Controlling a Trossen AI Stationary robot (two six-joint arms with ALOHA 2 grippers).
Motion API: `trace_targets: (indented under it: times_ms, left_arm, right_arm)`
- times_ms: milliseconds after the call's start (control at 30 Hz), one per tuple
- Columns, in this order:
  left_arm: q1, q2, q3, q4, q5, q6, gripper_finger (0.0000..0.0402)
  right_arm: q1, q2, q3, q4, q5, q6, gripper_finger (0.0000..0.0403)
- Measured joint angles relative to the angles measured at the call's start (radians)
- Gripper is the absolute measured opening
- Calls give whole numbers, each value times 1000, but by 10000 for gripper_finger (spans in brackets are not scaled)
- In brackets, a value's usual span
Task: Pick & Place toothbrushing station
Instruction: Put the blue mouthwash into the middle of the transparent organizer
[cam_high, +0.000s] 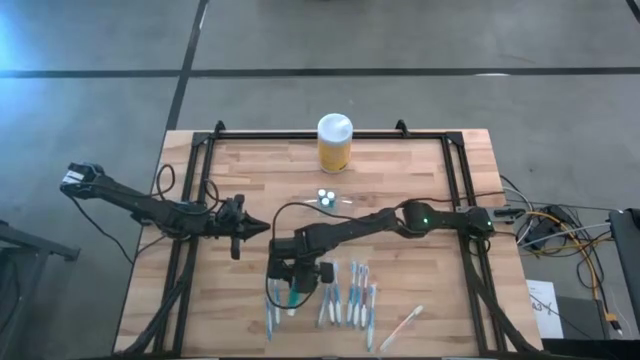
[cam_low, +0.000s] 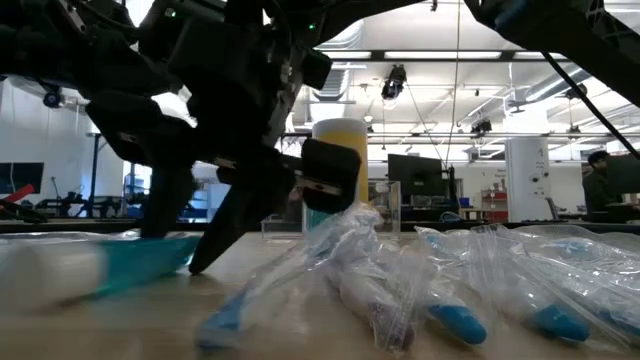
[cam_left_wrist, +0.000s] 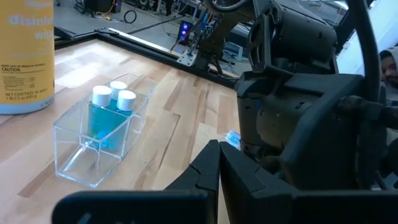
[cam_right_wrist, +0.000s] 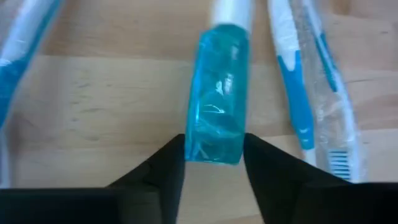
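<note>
The toothbrushing station (cam_high: 327, 198) is a small clear holder standing on the table's middle with three white-capped blue bottles in it, shown close in the left wrist view (cam_left_wrist: 102, 134). A fourth blue bottle (cam_right_wrist: 217, 93) with a white cap lies flat on the wood near the front edge, and my right gripper (cam_right_wrist: 213, 155) is down over its base end. My left gripper (cam_left_wrist: 217, 168) hovers shut to the left of the station, holding nothing. My right gripper has the blue bottle's base end (cam_right_wrist: 214, 146) between its two fingers, one finger against each long side. The fingers slant down from above along the bottle's length. The bottle lies flat on the table (cam_low: 130, 262), cap pointing away from the gripper.
Several wrapped blue-and-white toothbrushes (cam_high: 350, 295) lie side by side right of the bottle, and a pale one (cam_high: 405, 320) lies farther right. A yellow jar with a white lid (cam_high: 335, 143) stands at the far edge. A dark frame (cam_high: 455, 170) borders the table.
</note>
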Motion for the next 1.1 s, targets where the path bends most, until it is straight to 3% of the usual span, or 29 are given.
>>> trace_targets:
  times_ms: [200, 533, 700, 1100]
  left_arm:
    - [0, 0, 0, 0, 13, 0, 14]
    - [-1, 0, 0, -10, 23, 27, 14]
    - [0, 0, 0, -9, 24, 28, 14]
    - [0, -1, 0, -15, 30, 60, 14]
  right_arm:
    - [-12, -3, 24, -65, 6, 95, 78]
    - [-53, 2, 85, -181, -13, 235, 74]
    - [-89, -11, 83, -198, -91, 306, 73]
    - [-166, -210, 16, -241, -245, 449, 70]
